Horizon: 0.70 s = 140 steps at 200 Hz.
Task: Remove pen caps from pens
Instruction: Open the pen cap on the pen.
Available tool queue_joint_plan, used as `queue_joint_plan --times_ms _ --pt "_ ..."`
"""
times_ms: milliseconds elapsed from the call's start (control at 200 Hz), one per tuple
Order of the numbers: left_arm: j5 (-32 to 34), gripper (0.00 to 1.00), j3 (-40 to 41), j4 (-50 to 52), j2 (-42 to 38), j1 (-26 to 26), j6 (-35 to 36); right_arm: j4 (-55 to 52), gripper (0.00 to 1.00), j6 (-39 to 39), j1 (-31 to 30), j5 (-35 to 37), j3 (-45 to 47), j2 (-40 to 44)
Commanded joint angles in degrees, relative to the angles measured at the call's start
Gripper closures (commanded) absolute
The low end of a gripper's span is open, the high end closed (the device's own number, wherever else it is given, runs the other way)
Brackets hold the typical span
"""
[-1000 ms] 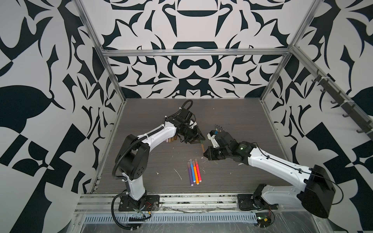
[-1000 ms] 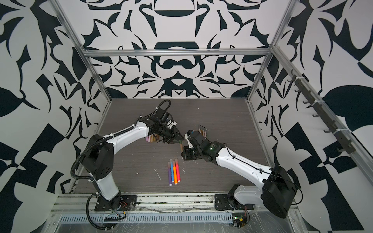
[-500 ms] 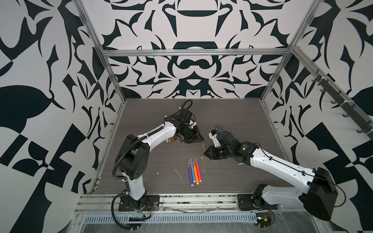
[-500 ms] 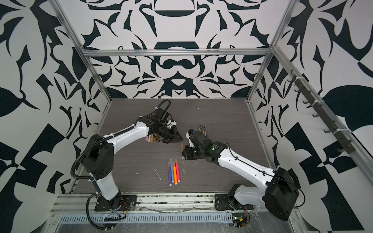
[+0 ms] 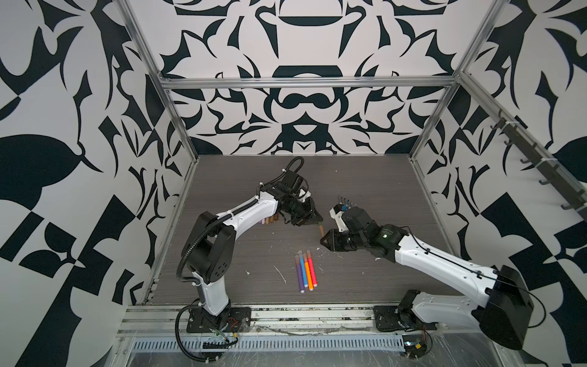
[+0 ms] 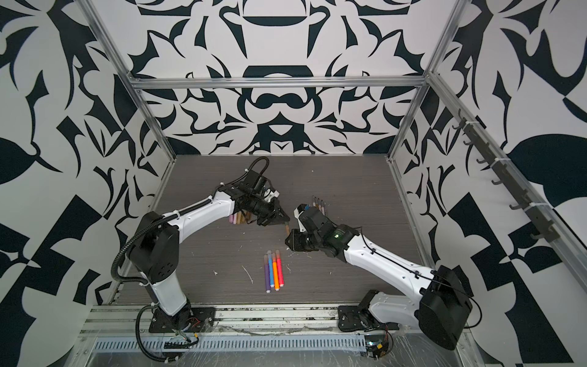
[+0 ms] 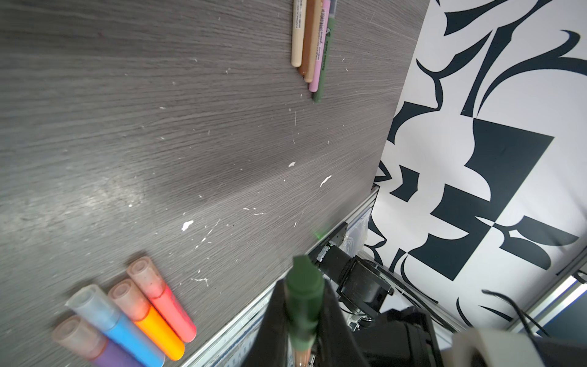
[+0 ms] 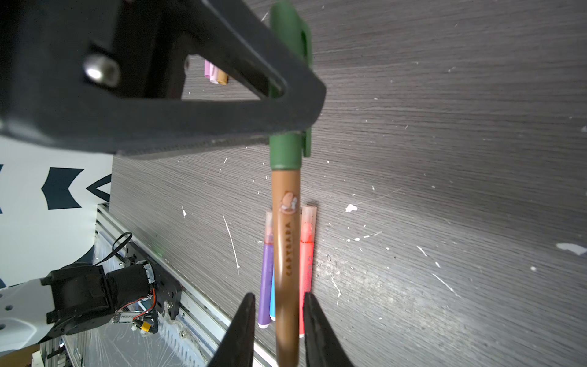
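Observation:
My left gripper is shut on the olive-green pen cap of a brown pen. The cap sits on the pen's end. The pen's barrel runs between the fingers of my right gripper, which stands open with a narrow gap on each side. In both top views the two grippers meet tip to tip above the table's middle, with a bit of the brown pen showing between them.
Four bright pens lie side by side toward the table's front. Several thin pens lie behind my right wrist. More thin pens lie under my left arm. White flecks dot the dark table.
My right gripper's jaws have parted slightly from the brown pen's barrel. The left gripper has tightened on the cap. Neither arm has shifted much.

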<state>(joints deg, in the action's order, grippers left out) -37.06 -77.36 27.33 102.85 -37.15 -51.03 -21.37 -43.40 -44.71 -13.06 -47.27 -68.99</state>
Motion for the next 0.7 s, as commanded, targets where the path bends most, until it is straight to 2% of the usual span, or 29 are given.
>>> queue_joint_plan --times_ms 0,105,205,450,695 --pt "-1.2 1.00 -1.9 -0.4 0.5 -0.2 -0.3 1.8 0.74 -0.2 0.2 0.5 0.2 -0.1" --pt "-1.4 1.00 -2.1 -0.5 0.6 -0.2 -0.3 2.0 0.83 -0.1 0.3 0.4 0.2 -0.2" --pt "-1.4 1.00 -2.1 -0.5 0.8 -0.2 0.0 2.0 1.00 0.2 0.3 0.1 0.3 -0.2" --pt "0.7 1.00 -7.2 3.1 3.6 1.6 3.6 1.6 1.00 -0.4 0.3 -0.3 2.3 1.3" --pt "3.2 1.00 -18.9 8.6 9.9 8.6 8.2 4.8 1.00 -5.7 -0.8 -0.2 9.0 6.4"
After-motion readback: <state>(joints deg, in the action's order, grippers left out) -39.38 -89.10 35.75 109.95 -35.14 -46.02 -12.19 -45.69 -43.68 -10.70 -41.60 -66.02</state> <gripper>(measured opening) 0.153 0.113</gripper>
